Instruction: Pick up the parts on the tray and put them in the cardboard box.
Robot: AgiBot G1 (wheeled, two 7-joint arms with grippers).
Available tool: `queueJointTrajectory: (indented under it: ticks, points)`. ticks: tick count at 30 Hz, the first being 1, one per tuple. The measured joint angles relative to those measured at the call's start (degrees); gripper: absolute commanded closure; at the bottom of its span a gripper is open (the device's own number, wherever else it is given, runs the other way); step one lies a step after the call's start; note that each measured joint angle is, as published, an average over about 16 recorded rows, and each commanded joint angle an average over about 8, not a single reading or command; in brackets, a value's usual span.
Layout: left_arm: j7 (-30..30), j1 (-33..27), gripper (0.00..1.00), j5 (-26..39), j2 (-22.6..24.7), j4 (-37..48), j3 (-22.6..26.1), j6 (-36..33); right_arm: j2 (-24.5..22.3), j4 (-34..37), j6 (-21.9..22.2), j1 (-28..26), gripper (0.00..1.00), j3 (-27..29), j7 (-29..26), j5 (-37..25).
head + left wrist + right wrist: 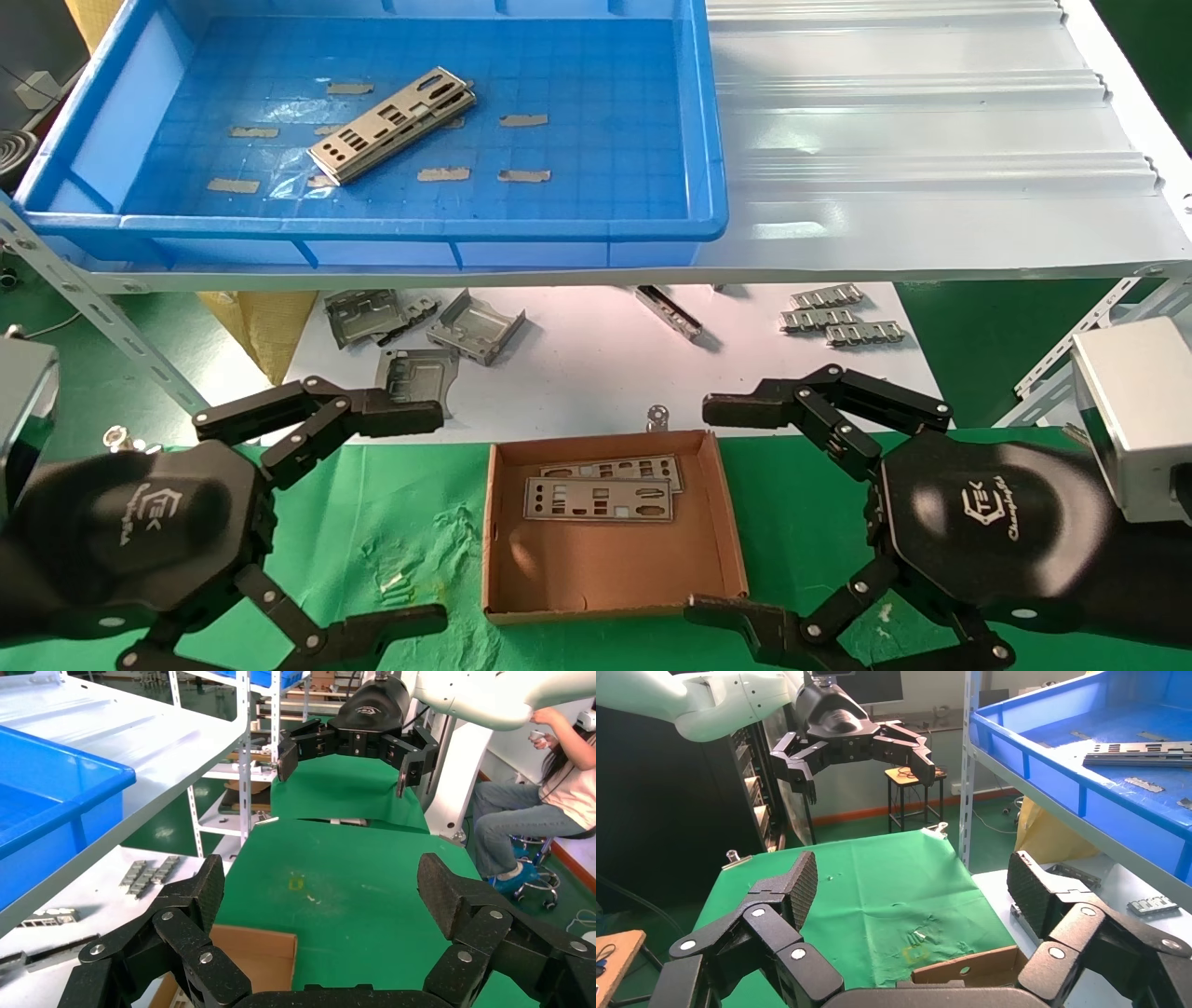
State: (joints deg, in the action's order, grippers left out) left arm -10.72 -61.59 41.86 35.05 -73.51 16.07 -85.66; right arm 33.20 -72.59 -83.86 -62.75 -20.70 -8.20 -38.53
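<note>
Lying aslant on the blue tray (pixel 140 121) floor, the remaining parts (pixel 391 126) awaited pickup; two plates (pixel 601 499) already sat in the cardboard box (pixel 731 531). Left gripper (pixel 410 513) and right gripper (pixel 722 508) hovered spread, empty; a good grasp probably meant pinching across the stack's narrow width.

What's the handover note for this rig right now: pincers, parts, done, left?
Left pincer: open, empty, low over the green cloth, left of the cardboard box.
Right pincer: open, empty, low on the box's right.
Done: two plates lie flat in the box, overlapping, near its far wall.
Left: plates lie diagonally in the blue tray on the shelf; they look like a small stack, count unclear.
Next, probably: reach up to the tray and grasp the top plate.
</note>
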Motion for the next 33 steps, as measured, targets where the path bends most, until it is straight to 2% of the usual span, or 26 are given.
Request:
queueJointTrajectory:
  ticks: [5,33]
  points:
    - [0.00,0.00,0.00,0.00,0.00,0.00,0.00,0.00,0.00,0.00,0.00,0.00,1.00,0.00,0.00,0.00]
    - [0.00,0.00,0.00,0.00,0.00,0.00,0.00,0.00,0.00,0.00,0.00,0.00,1.00,0.00,0.00,0.00]
